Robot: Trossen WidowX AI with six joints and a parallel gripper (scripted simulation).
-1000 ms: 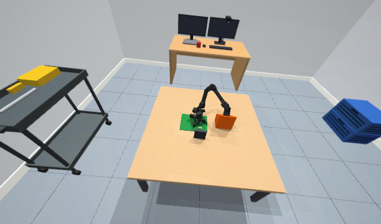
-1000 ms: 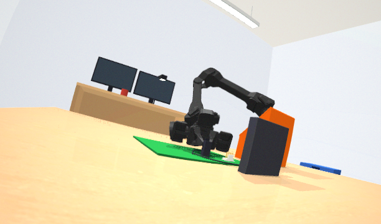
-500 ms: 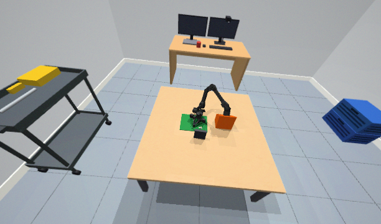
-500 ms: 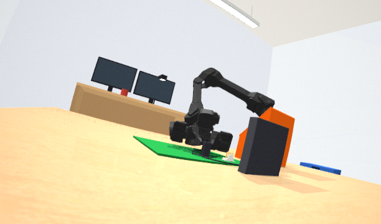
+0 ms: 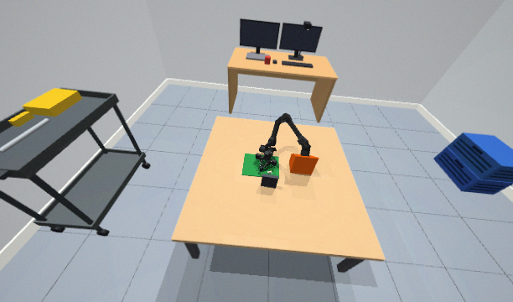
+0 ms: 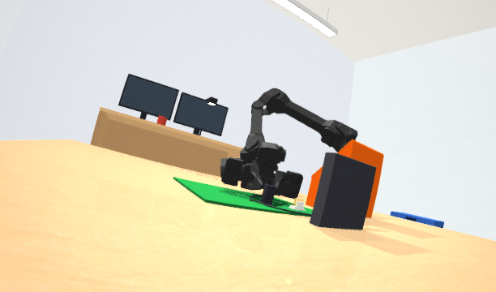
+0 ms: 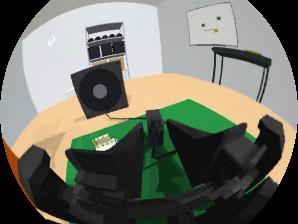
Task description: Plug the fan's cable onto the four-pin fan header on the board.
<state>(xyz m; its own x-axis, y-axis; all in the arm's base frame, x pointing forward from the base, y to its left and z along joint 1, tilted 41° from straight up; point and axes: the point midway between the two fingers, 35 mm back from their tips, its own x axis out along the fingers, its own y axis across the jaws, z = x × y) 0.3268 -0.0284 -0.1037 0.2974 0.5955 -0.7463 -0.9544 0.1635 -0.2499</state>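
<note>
The fan cable's black plug [image 6: 268, 195] [image 7: 155, 131] stands upright over the green board [image 5: 249, 164] [image 6: 207, 195] [image 7: 190, 110], off to the side of the header. Whether it rests on the board is hard to tell. My gripper [image 7: 154, 124] is slightly open, with a fingertip on either side of the plug and narrow gaps showing in the wrist view. The white four-pin header [image 6: 299, 206] [image 7: 105, 147] is near the board's edge, its gold pins bare. The thin cable [image 7: 126, 118] runs from the plug to the black fan [image 5: 269, 181] [image 6: 345, 195] [image 7: 85, 97].
An orange block [image 5: 303, 164] [image 6: 363, 156] stands beside the board, at the arm's base. The fan stands upright at the board's edge near the header. A slack length of the cable lies on the board below the plug. The wooden table [image 5: 277, 218] carries all of these.
</note>
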